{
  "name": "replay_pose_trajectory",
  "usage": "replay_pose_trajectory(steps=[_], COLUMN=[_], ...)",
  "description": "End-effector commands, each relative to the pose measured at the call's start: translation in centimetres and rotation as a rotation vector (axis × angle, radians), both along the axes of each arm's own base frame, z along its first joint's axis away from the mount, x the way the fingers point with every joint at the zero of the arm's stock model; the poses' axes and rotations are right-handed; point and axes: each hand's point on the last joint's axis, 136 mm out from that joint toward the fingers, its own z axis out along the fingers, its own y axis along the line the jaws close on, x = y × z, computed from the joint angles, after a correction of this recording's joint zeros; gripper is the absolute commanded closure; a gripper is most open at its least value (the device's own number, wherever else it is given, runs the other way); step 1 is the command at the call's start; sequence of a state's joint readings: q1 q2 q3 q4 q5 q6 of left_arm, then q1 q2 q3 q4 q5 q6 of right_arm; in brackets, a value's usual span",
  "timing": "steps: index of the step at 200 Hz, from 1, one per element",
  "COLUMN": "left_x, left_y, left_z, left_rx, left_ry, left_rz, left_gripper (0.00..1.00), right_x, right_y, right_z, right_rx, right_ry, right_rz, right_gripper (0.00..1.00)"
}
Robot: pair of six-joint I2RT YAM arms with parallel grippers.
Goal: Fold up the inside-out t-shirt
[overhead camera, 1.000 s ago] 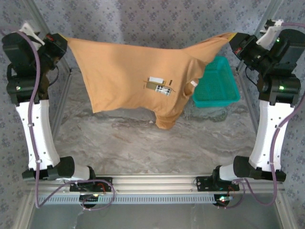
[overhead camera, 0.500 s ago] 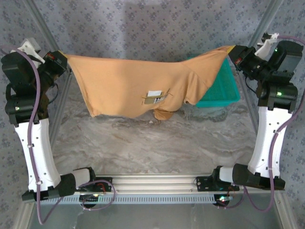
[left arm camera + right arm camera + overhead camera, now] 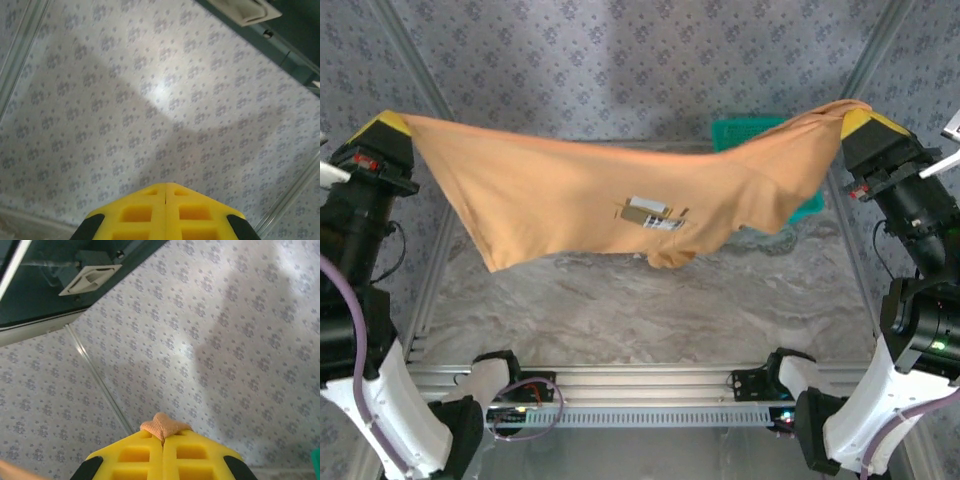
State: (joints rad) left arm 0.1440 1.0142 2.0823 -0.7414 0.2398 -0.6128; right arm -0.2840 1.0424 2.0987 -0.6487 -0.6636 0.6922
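Observation:
The tan-orange inside-out t-shirt (image 3: 580, 195) hangs stretched in the air between both arms, sagging in the middle, its white care labels (image 3: 652, 213) facing the camera. My left gripper (image 3: 390, 124) holds its left corner high at the left edge, yellow fingers pressed together; in the left wrist view the left gripper (image 3: 166, 186) shows no cloth past its tips. My right gripper (image 3: 857, 115) holds the right corner high at the right. A small tuft of the t-shirt (image 3: 162, 427) pokes out between the shut right gripper (image 3: 163, 439) fingers.
A teal basket (image 3: 752, 132) stands at the back right of the marbled table (image 3: 620, 310), mostly hidden behind the hanging cloth. Patterned walls and metal frame posts (image 3: 430, 260) close in the workspace. The arm bases sit along the near rail (image 3: 640, 385).
Both arms have lifted and swung toward the camera, raising the shirt's top edge higher. The cloth now hangs clear of the table and covers more of the basket.

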Motion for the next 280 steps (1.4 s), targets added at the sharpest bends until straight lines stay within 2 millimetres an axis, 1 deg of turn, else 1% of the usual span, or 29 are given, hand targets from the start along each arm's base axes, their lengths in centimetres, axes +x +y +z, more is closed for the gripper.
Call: replay_pose_trajectory(steps=[1, 4, 7, 13, 14, 18, 24, 43, 59, 71, 93, 139, 157, 191, 213, 237, 249, 258, 271, 280], left_x=[6.2, 6.6, 7.6, 8.9, 9.1, 9.9, 11.1, 14.2, 15.6, 15.8, 15.6, 14.9, 14.9, 15.9, 16.0, 15.4, 14.9, 14.5, 13.3, 12.0], left_y=[0.7, 0.7, 0.7, 0.9, 0.9, 1.0, 1.2, 1.3, 1.4, 1.5, 1.8, 1.7, 1.7, 1.7, 1.5, 1.4, 1.6, 1.7, 2.2, 2.4], left_z=[-4.2, -4.6, -5.8, -7.7, -7.7, -8.5, -10.3, -14.9, -17.0, -17.4, -16.6, -14.9, -15.0, -15.6, -15.5, -14.8, -13.9, -12.9, -10.8, -8.7], left_rx=[0.000, -0.003, -0.010, -0.021, -0.021, -0.027, -0.038, -0.071, -0.092, -0.098, -0.094, -0.076, -0.063, -0.058, -0.064, -0.064, -0.063, -0.059, -0.042, -0.025], left_ry=[0.148, 0.158, 0.189, 0.236, 0.229, 0.242, 0.280, 0.387, 0.431, 0.431, 0.407, 0.378, 0.384, 0.415, 0.416, 0.399, 0.380, 0.355, 0.313, 0.268], left_rz=[-0.013, -0.019, -0.022, -0.027, -0.029, -0.029, -0.032, -0.052, -0.061, -0.056, -0.039, -0.036, -0.033, -0.046, -0.057, -0.056, -0.045, -0.028, 0.009, 0.037], left_gripper=[1.00, 1.00, 1.00, 1.00, 1.00, 1.00, 1.00, 1.00, 1.00, 1.00, 1.00, 1.00, 1.00, 1.00, 1.00, 1.00, 1.00, 1.00, 1.00, 1.00], right_x=[8.2, 8.7, 9.3, 10.3, 10.4, 11.1, 11.9, 14.2, 15.4, 15.7, 15.9, 15.5, 15.7, 16.4, 16.1, 15.6, 15.3, 14.6, 13.2, 11.9], right_y=[-2.3, -2.3, -2.4, -2.5, -2.5, -2.6, -2.7, -2.9, -3.0, -3.1, -3.3, -2.8, -2.7, -2.0, -1.8, -2.0, -2.1, -2.1, -2.6, -2.9], right_z=[-5.2, -5.6, -6.2, -7.3, -7.5, -8.3, -9.6, -13.1, -14.8, -15.2, -14.7, -12.7, -12.3, -12.2, -11.9, -11.1, -10.4, -9.2, -6.8, -4.8], right_rx=[0.090, 0.097, 0.106, 0.126, 0.129, 0.137, 0.149, 0.160, 0.162, 0.159, 0.149, 0.139, 0.137, 0.136, 0.130, 0.123, 0.125, 0.118, 0.104, 0.097], right_ry=[0.207, 0.212, 0.222, 0.246, 0.249, 0.265, 0.295, 0.381, 0.427, 0.440, 0.422, 0.370, 0.361, 0.374, 0.373, 0.354, 0.343, 0.325, 0.268, 0.216], right_rz=[0.020, 0.029, 0.037, 0.051, 0.052, 0.057, 0.060, 0.061, 0.062, 0.054, 0.038, 0.058, 0.060, 0.093, 0.091, 0.068, 0.068, 0.068, 0.045, 0.025], right_gripper=[1.00, 1.00, 1.00, 1.00, 1.00, 1.00, 1.00, 1.00, 1.00, 1.00, 1.00, 1.00, 1.00, 1.00, 1.00, 1.00, 1.00, 1.00, 1.00, 1.00])
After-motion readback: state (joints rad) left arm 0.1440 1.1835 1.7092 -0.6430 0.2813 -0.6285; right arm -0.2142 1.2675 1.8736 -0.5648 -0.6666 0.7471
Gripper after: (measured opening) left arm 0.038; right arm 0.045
